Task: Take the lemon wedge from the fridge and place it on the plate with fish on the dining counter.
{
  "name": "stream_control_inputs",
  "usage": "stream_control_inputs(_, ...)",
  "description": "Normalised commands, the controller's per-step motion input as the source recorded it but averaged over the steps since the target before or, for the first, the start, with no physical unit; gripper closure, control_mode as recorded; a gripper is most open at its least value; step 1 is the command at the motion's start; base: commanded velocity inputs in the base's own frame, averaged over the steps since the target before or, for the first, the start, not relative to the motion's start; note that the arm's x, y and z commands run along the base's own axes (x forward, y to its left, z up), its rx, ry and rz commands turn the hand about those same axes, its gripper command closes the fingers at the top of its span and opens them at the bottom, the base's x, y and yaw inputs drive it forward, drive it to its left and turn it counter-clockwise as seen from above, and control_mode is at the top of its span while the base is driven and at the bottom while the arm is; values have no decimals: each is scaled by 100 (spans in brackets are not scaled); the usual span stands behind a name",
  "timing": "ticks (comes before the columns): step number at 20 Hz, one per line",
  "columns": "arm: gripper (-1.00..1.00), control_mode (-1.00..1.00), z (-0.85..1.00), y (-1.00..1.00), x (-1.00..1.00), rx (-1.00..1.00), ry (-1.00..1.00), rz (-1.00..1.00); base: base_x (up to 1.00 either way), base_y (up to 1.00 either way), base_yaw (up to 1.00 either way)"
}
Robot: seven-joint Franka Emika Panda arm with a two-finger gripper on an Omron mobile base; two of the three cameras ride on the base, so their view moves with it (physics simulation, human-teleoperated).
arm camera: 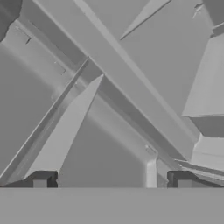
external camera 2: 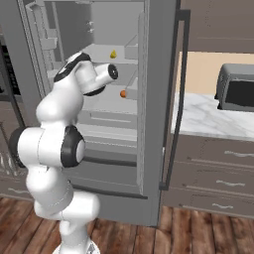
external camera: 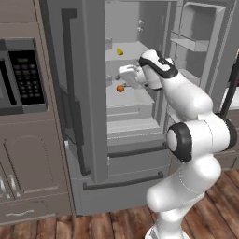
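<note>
Claw [arm camera: 112, 179] wide open, empty inside fridge [external camera: 88, 116]; I'd pinch lemon wedge [external camera: 120, 51], shelf above orange ball [external camera: 120, 88], across its flat sides, prob light, slippery.

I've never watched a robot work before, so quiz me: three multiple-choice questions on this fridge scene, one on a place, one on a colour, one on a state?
1. Where is the lemon wedge?
A. on a fridge shelf
B. on the floor
C. in the gripper

2. What colour is the small ball on the shelf below?
A. green
B. orange
C. blue

3. How is the gripper?
A. shut on the wedge
B. shut, empty
C. open, empty

Answers: 1 A, it lies on a shelf of the open fridge. 2 B, plainly orange. 3 C, fingertips stand wide apart with nothing between them.
</note>
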Motion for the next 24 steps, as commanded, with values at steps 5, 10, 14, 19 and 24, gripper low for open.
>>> stream_control_inputs(5,-100,-100,0,97,16,0,24,10,0,0,0)
stream_control_inputs(10,-100,-100,0,100,-6,0,11,12,0,0,0)
stream_control_inputs(14,-100,-100,0,100,-39,0,0,14,0,0,0)
stream_control_inputs(19,-100,-100,-1,100,-51,4,-4,10,0,0,0)
stream_control_inputs(24,-100,-100,-8,100,-35,14,-11,2,0,0,0)
